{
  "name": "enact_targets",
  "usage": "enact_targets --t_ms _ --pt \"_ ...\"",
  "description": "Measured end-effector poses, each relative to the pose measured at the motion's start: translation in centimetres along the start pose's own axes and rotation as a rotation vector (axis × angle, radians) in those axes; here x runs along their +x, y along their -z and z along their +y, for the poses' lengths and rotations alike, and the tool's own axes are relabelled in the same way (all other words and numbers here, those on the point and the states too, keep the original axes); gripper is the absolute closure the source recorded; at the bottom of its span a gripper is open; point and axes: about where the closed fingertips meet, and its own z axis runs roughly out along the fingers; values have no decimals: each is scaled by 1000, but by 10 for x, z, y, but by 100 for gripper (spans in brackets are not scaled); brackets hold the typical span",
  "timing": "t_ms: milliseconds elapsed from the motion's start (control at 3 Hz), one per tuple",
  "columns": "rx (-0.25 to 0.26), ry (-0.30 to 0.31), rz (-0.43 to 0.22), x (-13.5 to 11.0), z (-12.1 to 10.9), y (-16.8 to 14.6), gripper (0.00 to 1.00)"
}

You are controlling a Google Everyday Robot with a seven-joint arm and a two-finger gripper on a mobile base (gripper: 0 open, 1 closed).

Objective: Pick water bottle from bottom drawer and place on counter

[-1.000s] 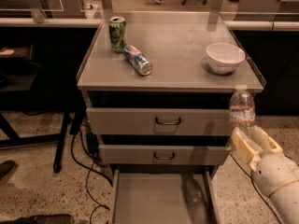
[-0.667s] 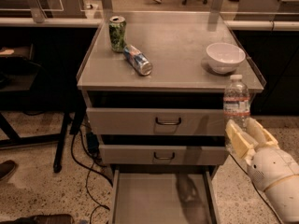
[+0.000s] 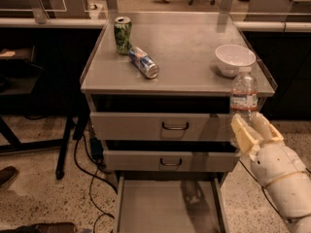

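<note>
My gripper (image 3: pixel 251 129) is at the right, in front of the cabinet's right front corner, shut on the water bottle (image 3: pixel 243 95). The clear bottle with its white cap stands upright in the fingers, its top above the counter's front edge. The counter (image 3: pixel 189 57) is the grey metal top of the cabinet. Below, the bottom drawer (image 3: pixel 165 205) is pulled out and shows a bare grey floor with a shadow on it.
On the counter stand a green can (image 3: pixel 122 34) at the back left, a blue-and-silver can (image 3: pixel 144 62) lying on its side beside it, and a white bowl (image 3: pixel 235 59) at the right. Two upper drawers (image 3: pixel 172 126) are slightly open. Cables lie on the floor at the left.
The gripper with the bottle has risen and shifted slightly left, from beside the upper drawer to the level of the counter's edge.
</note>
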Motion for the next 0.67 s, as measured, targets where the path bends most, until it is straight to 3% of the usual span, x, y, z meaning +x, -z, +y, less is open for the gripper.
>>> enact_targets --t_ms 667 --pt "-81 14 -167 -58 31 -72 100"
